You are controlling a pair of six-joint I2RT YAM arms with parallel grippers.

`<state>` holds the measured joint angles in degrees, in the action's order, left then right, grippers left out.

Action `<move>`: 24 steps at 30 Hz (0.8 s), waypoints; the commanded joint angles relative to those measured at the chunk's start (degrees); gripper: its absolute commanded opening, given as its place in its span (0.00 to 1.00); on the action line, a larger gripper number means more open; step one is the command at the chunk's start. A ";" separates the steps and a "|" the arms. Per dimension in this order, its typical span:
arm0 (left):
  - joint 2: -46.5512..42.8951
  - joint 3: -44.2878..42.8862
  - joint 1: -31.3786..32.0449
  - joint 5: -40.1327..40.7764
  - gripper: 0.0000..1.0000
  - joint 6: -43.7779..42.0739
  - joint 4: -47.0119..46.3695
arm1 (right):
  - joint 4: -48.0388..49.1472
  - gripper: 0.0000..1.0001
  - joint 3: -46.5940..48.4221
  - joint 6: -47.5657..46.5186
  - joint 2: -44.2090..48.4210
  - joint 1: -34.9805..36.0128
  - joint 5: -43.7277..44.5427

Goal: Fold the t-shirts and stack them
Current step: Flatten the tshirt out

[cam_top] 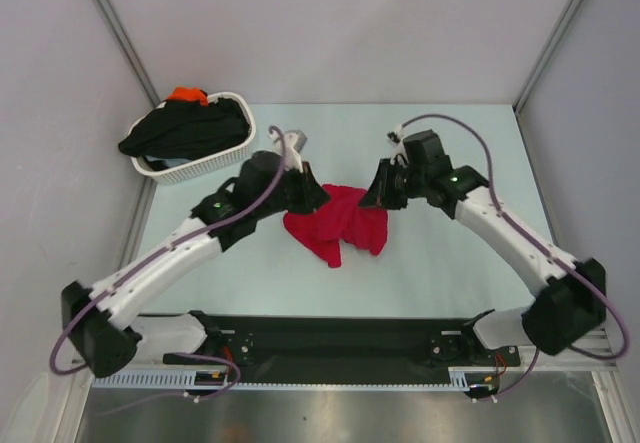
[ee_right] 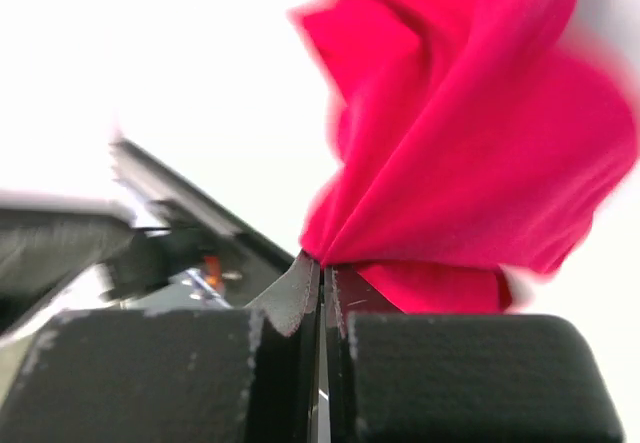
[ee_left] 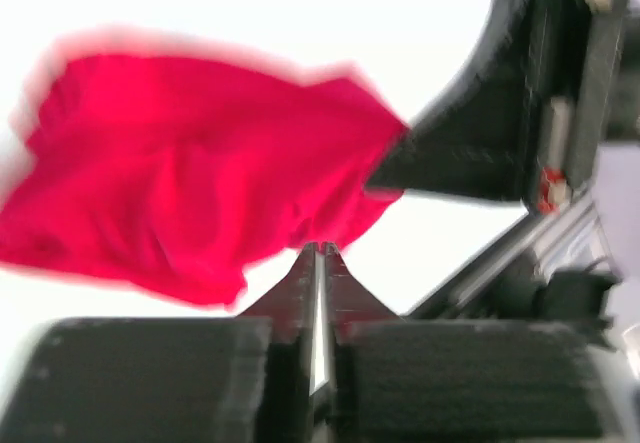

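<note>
The red t-shirt hung bunched near the middle of the table, strung between the two arms. The left end effector was pressed together on what looked like only a thin nip of cloth at the shirt's left edge. The right end effector was likewise clamped, with folds of the shirt fanning out from its tips. The likeliest trouble was the left hold: with so little fabric caught, any pull apart to spread the shirt could have slipped it free and dropped that side in a heap. The cloth was also gathered rather than flat, so each side might have gripped a fold and not a true hem or shoulder, and the shirt would then have opened out twisted. The arms stood close together, so a careless move risked a knock. At the far left corner of the table sat a white basket holding a black t-shirt, which spilled over its rim, and an orange t-shirt at the back.
</note>
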<state>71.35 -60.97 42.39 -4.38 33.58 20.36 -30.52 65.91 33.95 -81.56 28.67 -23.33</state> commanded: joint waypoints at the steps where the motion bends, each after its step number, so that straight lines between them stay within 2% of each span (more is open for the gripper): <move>1: -7.53 -6.96 -0.38 7.09 0.17 -6.07 5.02 | -5.50 0.00 12.37 -2.83 11.23 2.79 0.66; 3: -10.17 -9.77 -0.38 10.25 0.40 -7.21 6.96 | -7.35 0.00 18.61 -3.37 13.87 4.12 0.57; 4: -12.88 -10.22 -0.38 10.97 0.53 -7.30 8.37 | -7.62 0.00 24.64 -3.54 15.71 4.55 -1.08; 6: -16.14 -10.49 -0.47 13.16 0.63 -7.48 9.43 | -8.15 0.00 33.79 -3.37 16.95 5.34 -3.89; 10: -23.35 -9.52 -0.56 14.75 0.68 -6.86 12.59 | -4.21 0.00 41.21 0.14 19.07 5.35 -8.30; 16: -27.32 -10.75 -0.56 16.25 0.74 -6.69 18.57 | 10.02 0.00 35.62 8.14 18.72 5.44 -8.32; 19: -27.15 -11.80 -0.56 15.46 0.75 -7.04 20.24 | 15.22 0.00 29.11 8.94 15.13 5.44 -4.20; 23: -26.27 -12.86 -0.56 12.56 0.75 -8.97 22.35 | 18.12 0.00 27.78 6.30 2.92 2.54 -3.73; 24: -25.83 -12.77 -0.56 11.77 0.77 -9.50 23.40 | 19.61 0.00 26.91 6.30 -2.93 1.49 -5.57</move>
<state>44.82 -71.24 42.19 9.69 26.92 40.75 -15.92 95.46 40.49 -73.08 32.71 -29.67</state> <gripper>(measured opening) 0.767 0.012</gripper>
